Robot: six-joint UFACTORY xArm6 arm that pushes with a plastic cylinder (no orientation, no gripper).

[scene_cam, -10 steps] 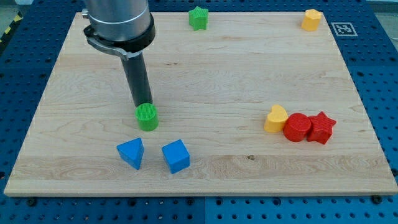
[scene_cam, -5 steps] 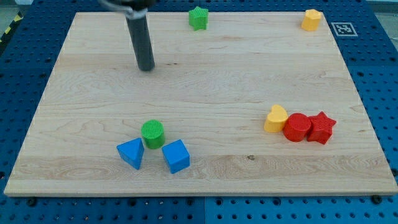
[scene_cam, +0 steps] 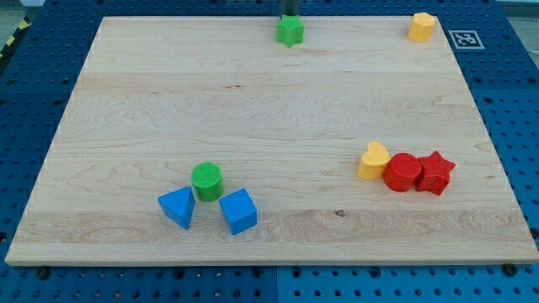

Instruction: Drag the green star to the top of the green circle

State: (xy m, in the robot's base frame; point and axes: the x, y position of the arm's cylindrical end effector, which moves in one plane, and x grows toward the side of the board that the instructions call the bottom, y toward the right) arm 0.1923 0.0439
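Note:
The green star (scene_cam: 290,32) sits near the board's top edge, a little right of the middle. My tip (scene_cam: 290,17) shows only as a short dark stub at the view's top, touching the star's upper side. The green circle (scene_cam: 206,180) stands far below, at the lower left, resting just above and between a blue triangle (scene_cam: 178,207) and a blue cube (scene_cam: 238,210).
A yellow hexagon (scene_cam: 422,26) sits at the board's top right corner. At the right, a yellow heart (scene_cam: 374,161), a red circle (scene_cam: 402,172) and a red star (scene_cam: 435,172) stand in a touching row. The wooden board (scene_cam: 126,101) lies on a blue pegboard.
My tip left the green circle, which slid down between the blue blocks, and moved up and right to the board's top edge. The green star has shifted right and slightly down.

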